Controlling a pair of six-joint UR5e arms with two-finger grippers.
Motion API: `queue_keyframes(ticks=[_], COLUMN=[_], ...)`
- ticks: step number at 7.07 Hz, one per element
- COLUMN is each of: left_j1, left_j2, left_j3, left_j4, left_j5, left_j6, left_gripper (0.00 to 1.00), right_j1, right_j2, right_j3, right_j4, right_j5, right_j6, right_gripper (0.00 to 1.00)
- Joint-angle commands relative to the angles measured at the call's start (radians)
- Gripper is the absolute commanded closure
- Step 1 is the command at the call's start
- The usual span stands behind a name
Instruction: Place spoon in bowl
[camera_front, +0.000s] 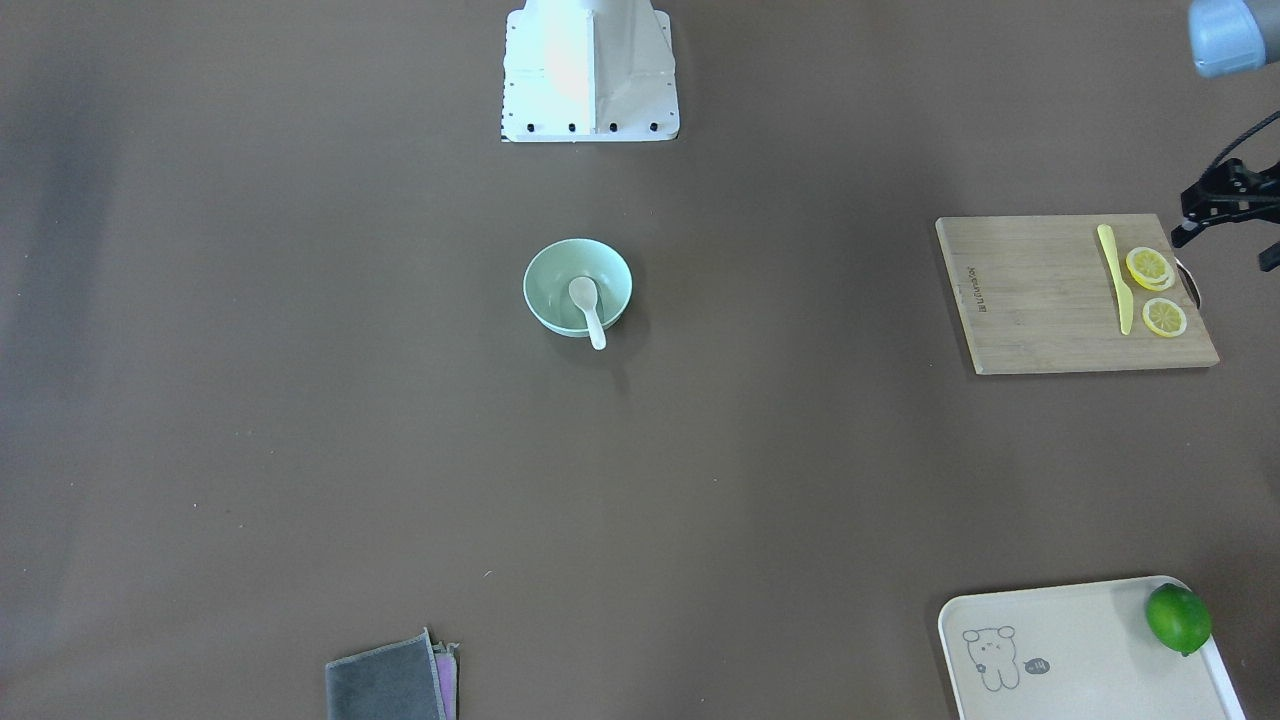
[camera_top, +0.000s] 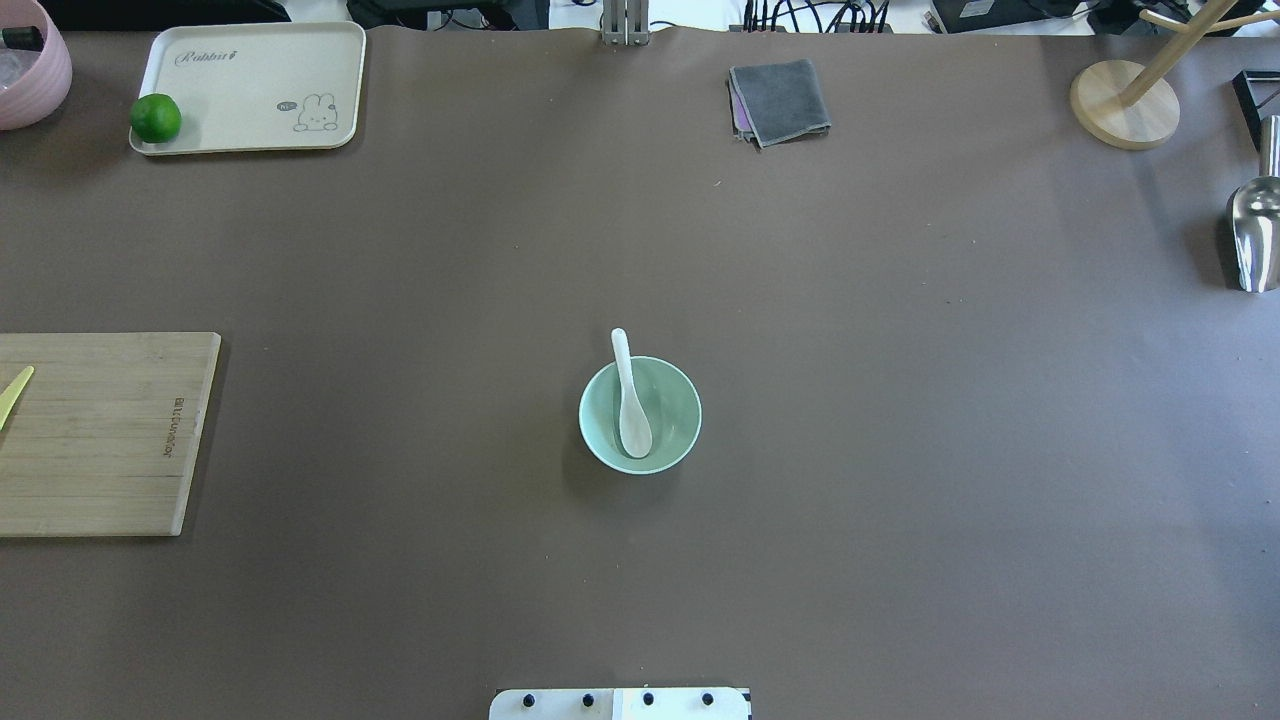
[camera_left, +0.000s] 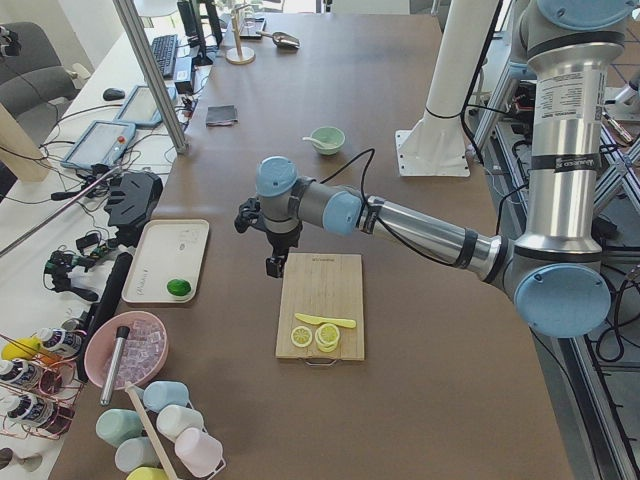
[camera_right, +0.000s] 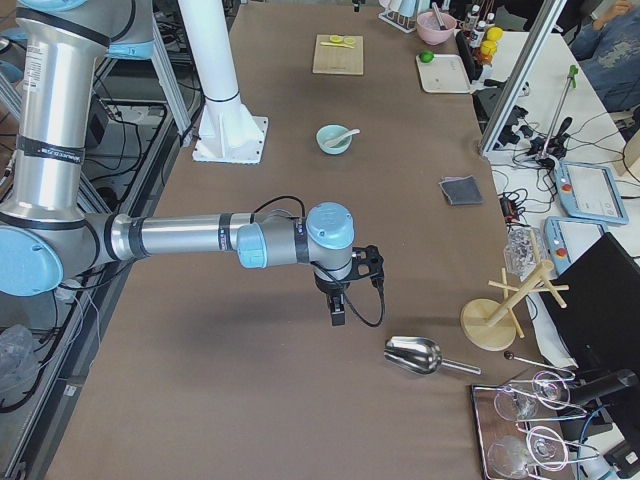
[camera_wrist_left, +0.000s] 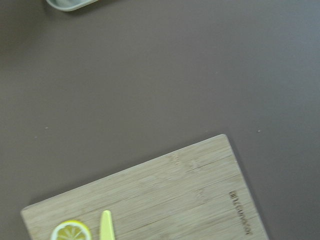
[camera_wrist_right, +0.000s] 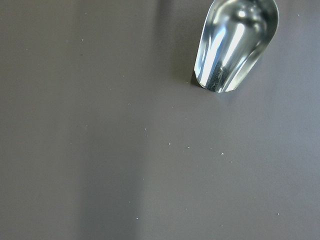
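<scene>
Nearest the robot, the white base plate (camera_top: 620, 703) is seen at the table's near edge; beyond it, at mid-table, the bowl (camera_top: 668, 385) is found standing upright. The spoon (camera_top: 633, 415) is laid inside it: its scoop rests on the bowl's bottom, while its handle is propped on the far rim and juts out past it, pointing away from the robot.

At the left end, level with the bowl, a wooden cutting board (camera_top: 100, 430) is laid flat; a yellow knife (camera_front: 1115, 278) and lemon slices (camera_front: 1150, 268) are carried on its left part, the slices just beside the knife. The left gripper (camera_left: 274, 266) is held in the air near this board, well apart from the bowl; its fingers point down, and the jaws are parted wide.

At the right end, the right gripper (camera_right: 338, 312) is held above bare table near a metal scoop (camera_right: 412, 354); how far its jaws are parted cannot be told.

Along the far edge, from left to right, are placed a cream tray (camera_top: 250, 90) with a lime (camera_top: 156, 118) in its left corner, a folded grey cloth (camera_top: 780, 100), and a round wooden stand (camera_top: 1125, 105).
</scene>
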Motion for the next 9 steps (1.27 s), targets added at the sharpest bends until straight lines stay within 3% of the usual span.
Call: queue_keyframes(ticks=[1,3,7,9], left_j1=[-0.168,-0.179,-0.184,-0.184], left_j2=[0.009,0.121,0.137,0.14], left_j3=[0.106,0.101,0.088,0.138], left_j4=[0.136,0.12,0.071,0.071], left_j5=[-0.014,-0.021,-0.063,-0.058], left_j6=[0.324,0.352,0.298,0.297], left_gripper=[0.02,0.02,0.02,0.02], right_j1=[0.004,0.006,0.009,0.017], right_j2=[0.0,0.0,0.0,-0.003], right_j3=[0.001,0.004,0.009,0.013], right_j4=[-0.006,-0.007,-0.007,-0.007], right_j5=[0.0,0.025,0.067,0.078], right_j6=[-0.006,-0.006,-0.006,-0.006], right_gripper=[0.0,0.0,0.0,0.0])
